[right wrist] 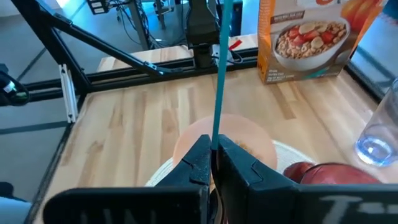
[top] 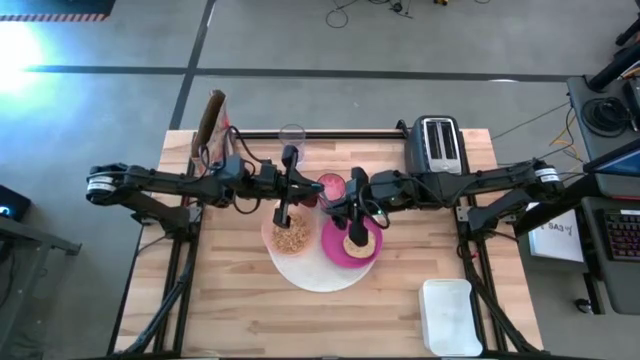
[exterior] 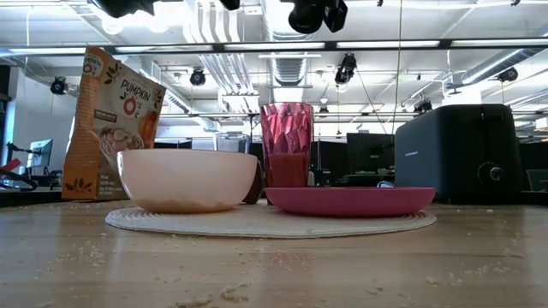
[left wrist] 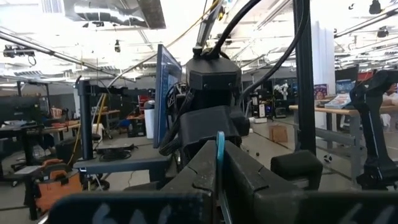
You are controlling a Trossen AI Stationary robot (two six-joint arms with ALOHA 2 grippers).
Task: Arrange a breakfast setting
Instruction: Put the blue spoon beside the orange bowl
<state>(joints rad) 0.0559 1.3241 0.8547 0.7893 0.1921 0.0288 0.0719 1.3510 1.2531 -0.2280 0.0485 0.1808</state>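
Note:
The white placemat (top: 310, 272) lies mid-table. On it are the peach bowl (top: 292, 240) with cereal, the magenta plate (top: 340, 255) with the bagel (top: 360, 244), and, at its far edge, the pink cup (top: 331, 186). My left gripper (top: 285, 205) is high above the bowl. My right gripper (top: 352, 215) is high above the plate. The two face each other, and the teal spoon handle (right wrist: 219, 74) shows between the shut fingers of both. In the low view both grippers are cut off at the top edge. The spoon's bowl end does not show, and the red fruit shows only in part, between the bowl and the pink cup. My left gripper has the teal handle (left wrist: 220, 155) edge-on between its two shut fingers, which point level toward the table's right. The spoon is lifted clear of the table. Which end of it the fingers have does not show. My right gripper has the teal handle (right wrist: 216, 138) pinched between its two fingertips, coming from the table's right and slanting down. The handle runs on from the fingertips toward my left arm, clear of the bowl (right wrist: 224, 140) below.
A black toaster (top: 437, 143) stands at the far right. A cereal bag (top: 210, 125) and a clear glass (top: 292, 133) stand at the far left. A white container (top: 447, 315) sits at the near right. Crumbs lie on the near table (exterior: 257, 274).

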